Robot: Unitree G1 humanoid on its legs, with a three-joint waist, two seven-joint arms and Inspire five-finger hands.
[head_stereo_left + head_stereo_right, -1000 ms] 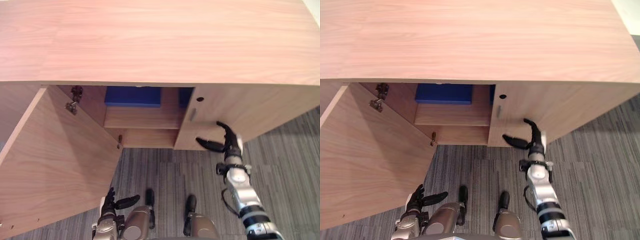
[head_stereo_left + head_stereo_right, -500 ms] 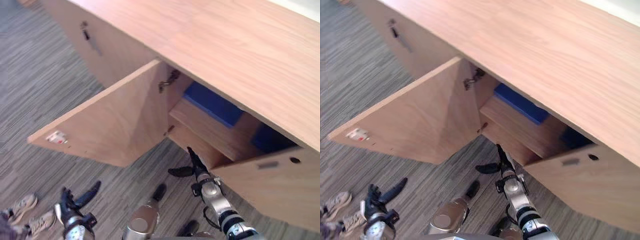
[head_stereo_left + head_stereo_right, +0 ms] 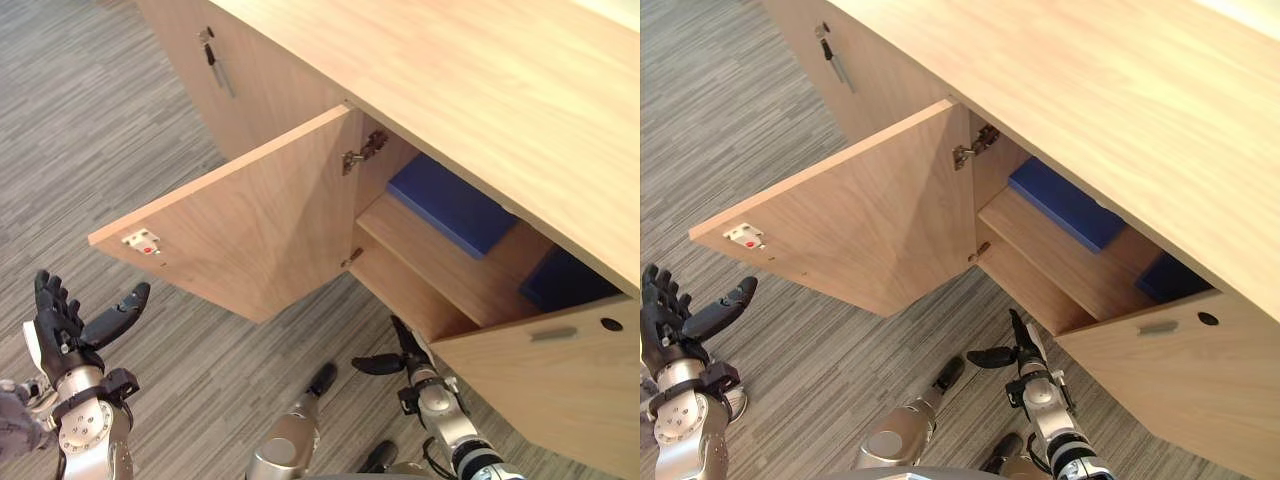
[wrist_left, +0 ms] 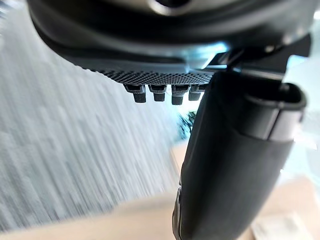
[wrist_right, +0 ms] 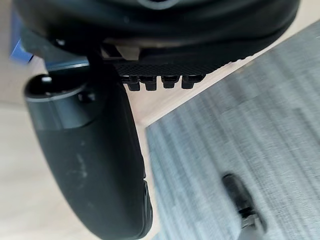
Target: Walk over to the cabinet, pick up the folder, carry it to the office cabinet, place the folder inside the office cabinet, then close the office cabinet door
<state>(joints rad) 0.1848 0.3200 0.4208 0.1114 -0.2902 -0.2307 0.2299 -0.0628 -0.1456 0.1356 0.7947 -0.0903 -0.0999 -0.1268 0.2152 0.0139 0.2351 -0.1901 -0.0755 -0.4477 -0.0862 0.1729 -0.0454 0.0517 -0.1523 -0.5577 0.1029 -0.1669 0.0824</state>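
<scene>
A blue folder (image 3: 452,205) lies flat on the upper shelf (image 3: 440,265) inside the wooden office cabinet (image 3: 500,80). The cabinet's left door (image 3: 260,235) stands wide open. My right hand (image 3: 400,355) hangs low in front of the opening, open and empty, fingers pointing toward the lower compartment. My left hand (image 3: 62,325) is raised at the lower left, open and empty, a short way off the open door's outer edge. In the left wrist view the thumb (image 4: 235,160) is straight, with floor and a wooden edge beyond it.
A second blue item (image 3: 565,280) sits on the same shelf, partly hidden behind the right door (image 3: 560,385), which is nearly closed. Farther left is another closed door with a metal handle (image 3: 217,65). Striped grey carpet (image 3: 110,130) surrounds the cabinet.
The camera has swung left and the whole picture has shifted. My left hand has risen from beside my legs to near the open door's edge. My right hand has moved down and across from the right door to the opening.
</scene>
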